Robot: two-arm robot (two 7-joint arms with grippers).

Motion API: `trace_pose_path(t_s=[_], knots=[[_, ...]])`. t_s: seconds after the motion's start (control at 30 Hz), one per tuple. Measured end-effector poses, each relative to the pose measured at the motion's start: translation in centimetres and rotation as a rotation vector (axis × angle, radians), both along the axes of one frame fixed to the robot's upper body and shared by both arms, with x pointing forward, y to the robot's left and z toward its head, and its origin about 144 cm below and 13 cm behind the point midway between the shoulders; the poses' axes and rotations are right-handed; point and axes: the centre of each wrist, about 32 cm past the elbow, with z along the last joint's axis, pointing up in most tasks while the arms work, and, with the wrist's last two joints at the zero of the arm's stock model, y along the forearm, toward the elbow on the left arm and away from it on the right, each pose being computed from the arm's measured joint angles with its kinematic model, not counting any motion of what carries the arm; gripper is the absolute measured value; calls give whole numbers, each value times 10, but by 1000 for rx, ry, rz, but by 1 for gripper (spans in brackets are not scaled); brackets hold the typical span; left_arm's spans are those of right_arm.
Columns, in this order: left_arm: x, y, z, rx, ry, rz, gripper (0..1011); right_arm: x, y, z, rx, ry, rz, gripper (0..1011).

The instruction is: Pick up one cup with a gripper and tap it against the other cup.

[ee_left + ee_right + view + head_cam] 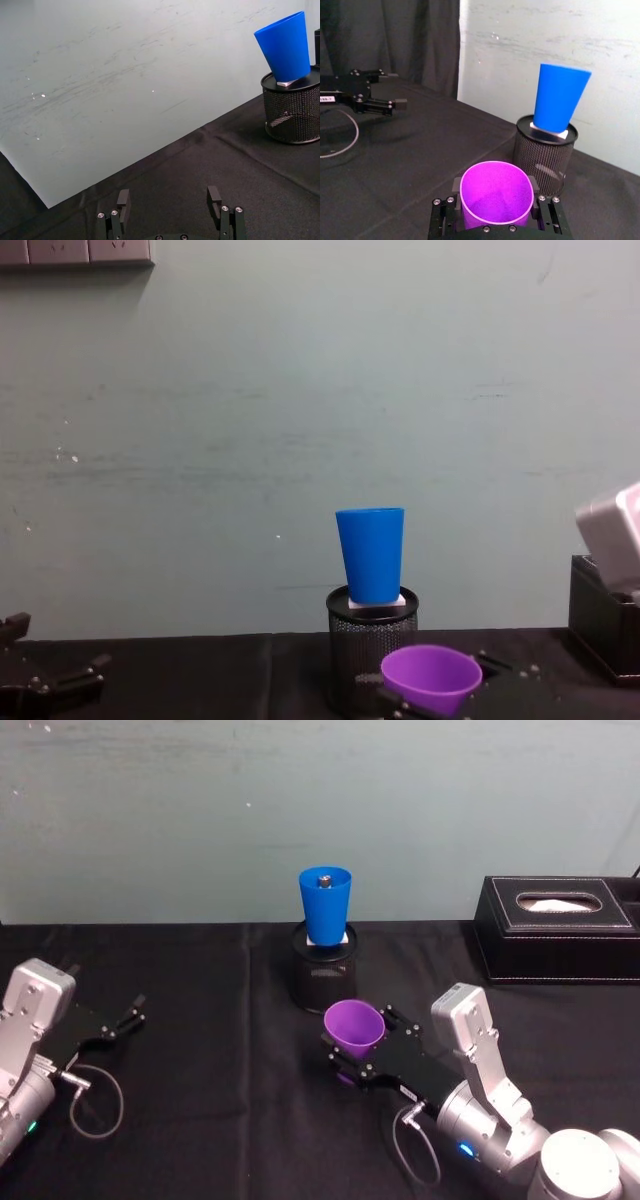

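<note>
— Right end effector (pixel 362 1050)?
— Clamped around the smooth purple plastic tumbler (pixel 354 1027), just in front of the mesh holder.
— Blue tapered plastic tumbler (pixel 325 906)?
— Atop the black wire-mesh holder (pixel 324 978), mid-worktop. Left end effector (pixel 128 1019) gapes empty.

This is looking like a robot test bench in a lab or office room. A black cloth (pixel 200 1020) is covering the table across the lower half of the head view, and a scuffed pale green wall (pixel 300 810) is filling the top. A black leather tissue box (pixel 558 928) is sitting at the right edge, a black mesh pen holder (pixel 324 978) is standing at the centre, and wall sockets (pixel 75 251) are peeking in at the upper left of the chest view.
</note>
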Motion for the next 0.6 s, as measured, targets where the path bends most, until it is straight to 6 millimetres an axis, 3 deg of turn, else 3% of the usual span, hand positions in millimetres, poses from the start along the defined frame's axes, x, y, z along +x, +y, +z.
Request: trace_pose_path(t_s=[0.6], knots=[[0, 0, 0, 0, 0, 0, 1000, 1, 0, -13, 38, 65, -6, 747]])
